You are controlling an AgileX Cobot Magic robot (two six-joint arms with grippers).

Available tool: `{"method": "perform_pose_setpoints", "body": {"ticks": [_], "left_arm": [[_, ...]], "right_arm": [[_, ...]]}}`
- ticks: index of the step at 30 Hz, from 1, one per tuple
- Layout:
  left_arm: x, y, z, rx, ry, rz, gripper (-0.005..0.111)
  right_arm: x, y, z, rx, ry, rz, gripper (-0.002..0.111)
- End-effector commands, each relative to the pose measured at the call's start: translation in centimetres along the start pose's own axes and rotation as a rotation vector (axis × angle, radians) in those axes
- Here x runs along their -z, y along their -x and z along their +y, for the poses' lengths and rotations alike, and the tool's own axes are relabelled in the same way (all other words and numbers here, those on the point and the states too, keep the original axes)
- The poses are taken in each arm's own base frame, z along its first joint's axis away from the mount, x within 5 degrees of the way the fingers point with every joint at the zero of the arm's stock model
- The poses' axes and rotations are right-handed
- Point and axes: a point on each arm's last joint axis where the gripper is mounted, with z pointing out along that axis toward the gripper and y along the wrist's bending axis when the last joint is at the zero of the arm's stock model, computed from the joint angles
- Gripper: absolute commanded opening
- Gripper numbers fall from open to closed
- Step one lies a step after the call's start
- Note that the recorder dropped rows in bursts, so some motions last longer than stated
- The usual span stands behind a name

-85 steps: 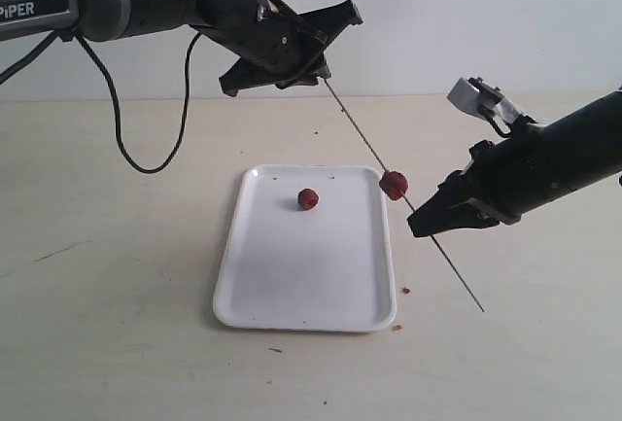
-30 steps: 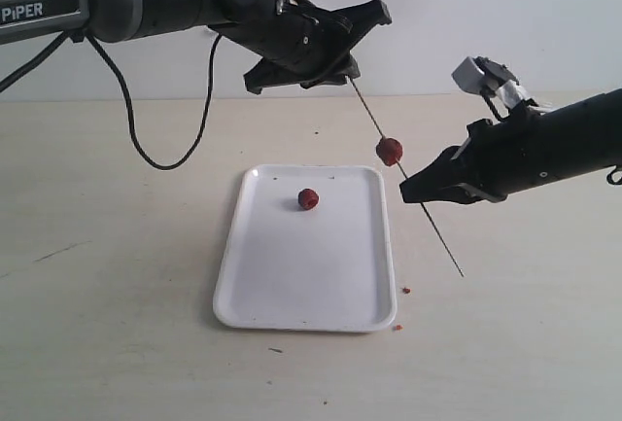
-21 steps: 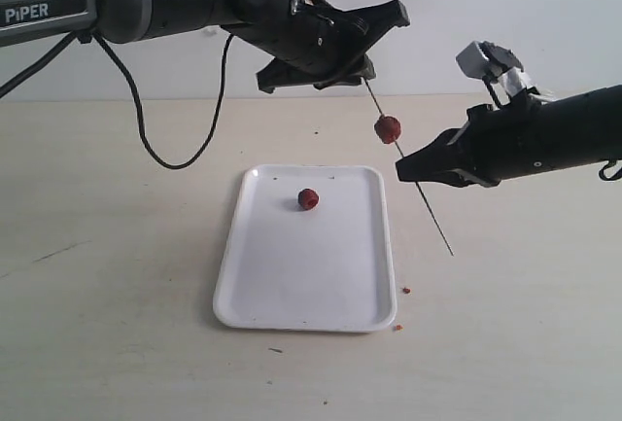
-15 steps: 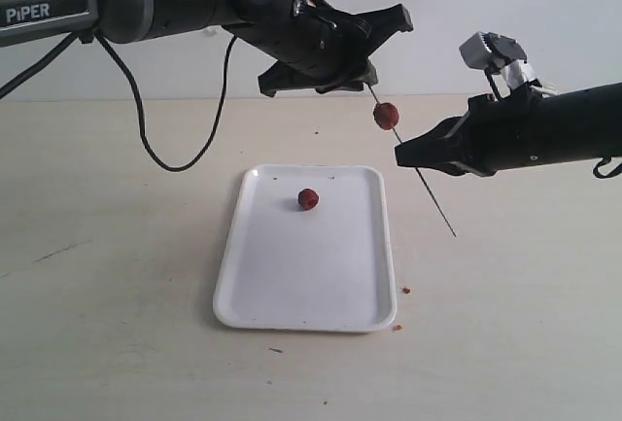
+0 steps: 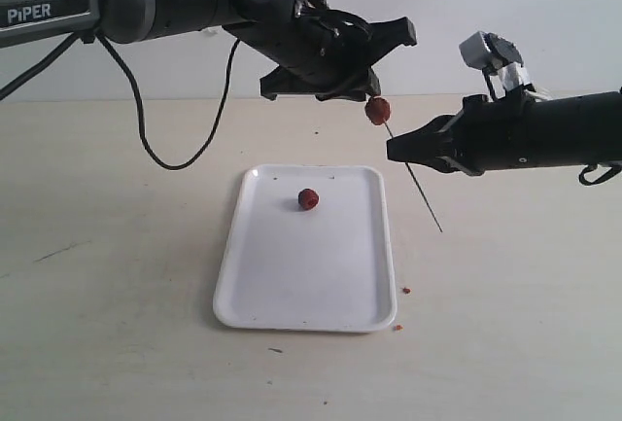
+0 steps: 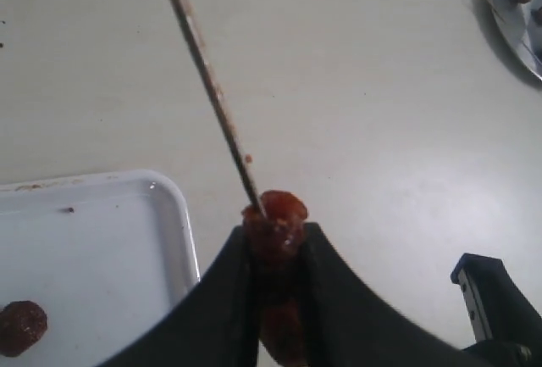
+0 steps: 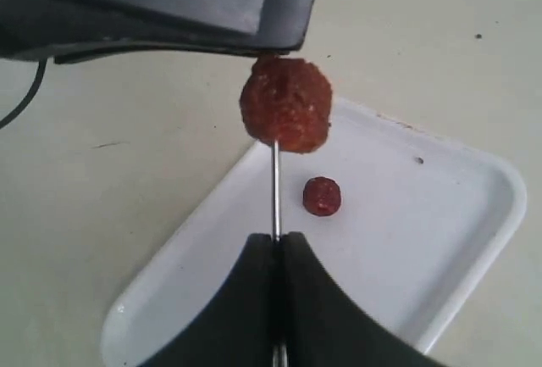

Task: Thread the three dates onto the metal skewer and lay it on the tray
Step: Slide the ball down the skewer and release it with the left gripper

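Note:
The metal skewer (image 5: 420,192) hangs slanted in the air to the right of the tray (image 5: 292,285), its lower tip above the table. My left gripper (image 5: 372,90) holds its upper end, shut on a dark red date (image 6: 279,316) between the jaws. A second date (image 5: 378,110) sits on the skewer (image 6: 207,87) right at the left fingertips (image 6: 229,257). My right gripper (image 5: 391,152) is shut on the skewer (image 7: 274,189) just below that date (image 7: 285,104). A third date (image 5: 308,198) lies on the far part of the tray (image 7: 423,248).
Small red crumbs (image 5: 405,291) lie on the table by the tray's near right corner. A black cable (image 5: 146,139) loops down from the left arm in the air to the left of the tray. A round metal disc (image 6: 518,2) shows at the edge of the left wrist view.
The right gripper has slid up the skewer toward the left gripper, and the threaded date has travelled up to the left fingertips. The right arm and the skewer have risen slightly.

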Motion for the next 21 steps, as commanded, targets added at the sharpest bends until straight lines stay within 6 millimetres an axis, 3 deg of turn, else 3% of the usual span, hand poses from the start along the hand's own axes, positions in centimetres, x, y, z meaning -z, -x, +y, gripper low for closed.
{"method": "perform_pose_setpoints", "body": {"ticks": [1, 5, 10, 18, 21], "left_arm": [[-0.3, -1.2, -0.3, -0.044, 0.011, 0.077, 0.018], [-0.3, -1.2, -0.3, -0.051, 0.011, 0.077, 0.041], [-0.3, -1.2, -0.3, -0.051, 0.010, 0.074, 0.057], [0.0, -0.2, -0.4, -0.074, 0.001, -0.013, 0.064], [1.5, 0.9, -0.4, -0.165, 0.037, -0.074, 0.064]], "right_arm": [[-0.1, 0.6, 0.0, -0.021, 0.037, -0.062, 0.000], [-0.1, 0.6, 0.0, -0.018, 0.048, -0.063, 0.000], [-0.1, 0.6, 0.0, -0.016, 0.049, -0.063, 0.000], [-0.2, 0.5, -0.2, -0.017, 0.024, -0.057, 0.000], [-0.1, 0.4, -1.0, -0.023, -0.074, -0.037, 0.000]]}}
